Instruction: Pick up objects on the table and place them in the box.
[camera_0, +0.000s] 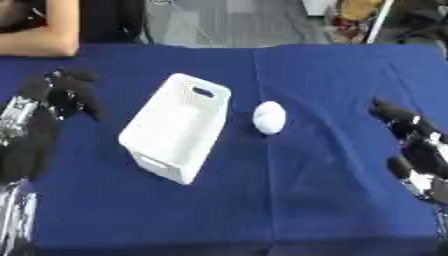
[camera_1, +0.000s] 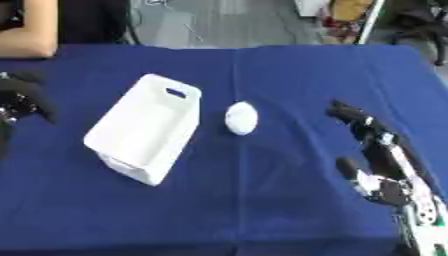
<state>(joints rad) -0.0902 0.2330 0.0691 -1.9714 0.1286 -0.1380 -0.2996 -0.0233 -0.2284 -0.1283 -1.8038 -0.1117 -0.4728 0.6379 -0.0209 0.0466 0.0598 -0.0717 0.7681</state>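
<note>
Centrally on the blue-covered bench (camera_0: 332, 190) lies a white box (camera_0: 175, 127), askew, with a handle slot in its far end. Just right of the box rests a white rounded object (camera_0: 269, 117), apart from its wall. Well left of the box, the left robot hand (camera_0: 66, 95) hangs with fingers curled, holding nothing. Well right of the box, the right robot hand (camera_1: 372, 145) hovers with straight fingers, also empty.

Both hands were mostly black: the left hand (camera_0: 66, 92) had silver metal along its forearm, and the right hand (camera_1: 376, 145) showed silver-white joints between dark fingers (camera_1: 348, 112).
</note>
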